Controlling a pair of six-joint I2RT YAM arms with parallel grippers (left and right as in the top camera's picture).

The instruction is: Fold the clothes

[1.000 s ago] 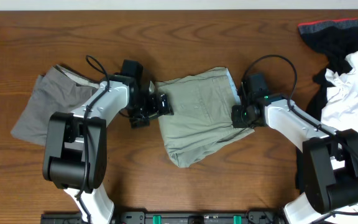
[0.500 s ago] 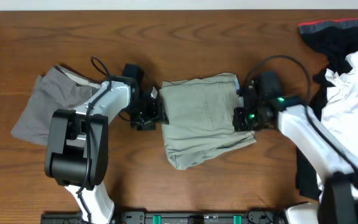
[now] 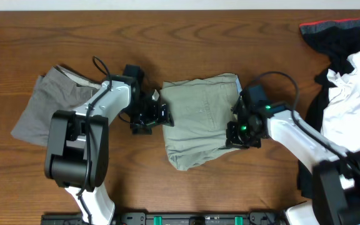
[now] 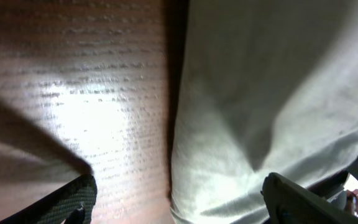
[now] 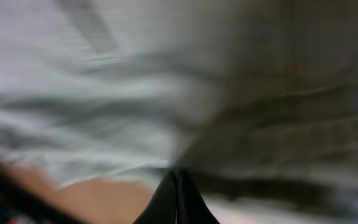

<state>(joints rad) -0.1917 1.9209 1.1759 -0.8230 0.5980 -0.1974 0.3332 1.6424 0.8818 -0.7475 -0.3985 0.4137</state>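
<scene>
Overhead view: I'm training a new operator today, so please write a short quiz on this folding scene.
1. True or false: the white T-shirt lies at the table's right end.
2. What lies between the left gripper and the right gripper? A khaki shorts; B a towel; C a sock.
3. Fill in: the left gripper is ____, the right one shut.
Key: 1 true; 2 A; 3 open.

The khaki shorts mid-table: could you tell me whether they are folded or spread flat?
Folded: the khaki shorts form one compact block, layers doubled along the lower edge.
</scene>
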